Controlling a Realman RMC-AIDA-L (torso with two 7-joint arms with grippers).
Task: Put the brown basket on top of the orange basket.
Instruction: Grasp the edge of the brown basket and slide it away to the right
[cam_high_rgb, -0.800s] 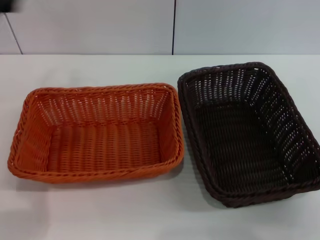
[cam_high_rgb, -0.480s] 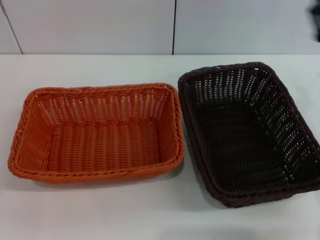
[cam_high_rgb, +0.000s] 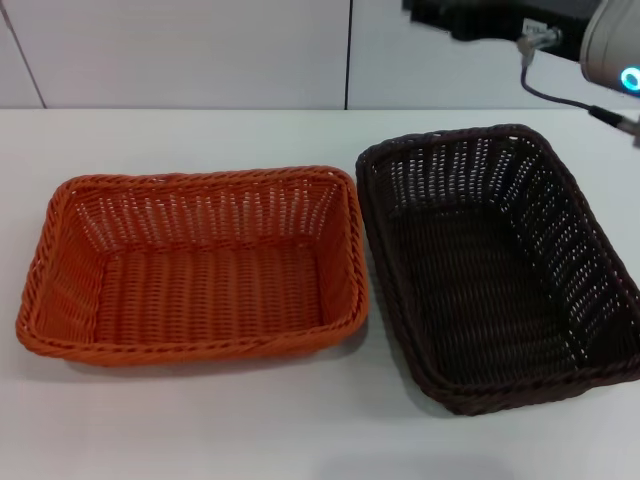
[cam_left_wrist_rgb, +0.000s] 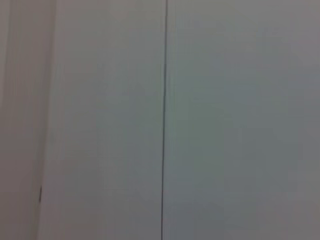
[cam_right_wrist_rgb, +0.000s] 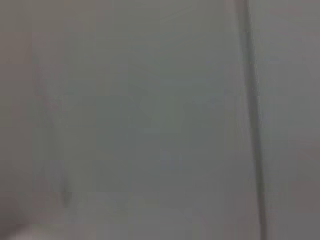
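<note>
The brown basket (cam_high_rgb: 500, 265) stands on the white table (cam_high_rgb: 200, 135) at the right in the head view, empty, its long side running away from me. The orange basket (cam_high_rgb: 195, 265) stands to its left, empty, its long side crosswise; their near corners almost touch. My right arm (cam_high_rgb: 610, 45), white with a blue light, reaches in at the top right, and its black gripper (cam_high_rgb: 450, 15) is high above the table behind the brown basket's far rim, apart from it. My left gripper is out of view. Both wrist views show only a plain wall.
A light wall with a dark vertical seam (cam_high_rgb: 348, 55) rises behind the table's far edge. A grey cable (cam_high_rgb: 560, 95) hangs from the right arm above the far right corner of the brown basket.
The right arm has come into the head view at the top right, where only a dark sliver showed before. Both baskets lie as they did.
</note>
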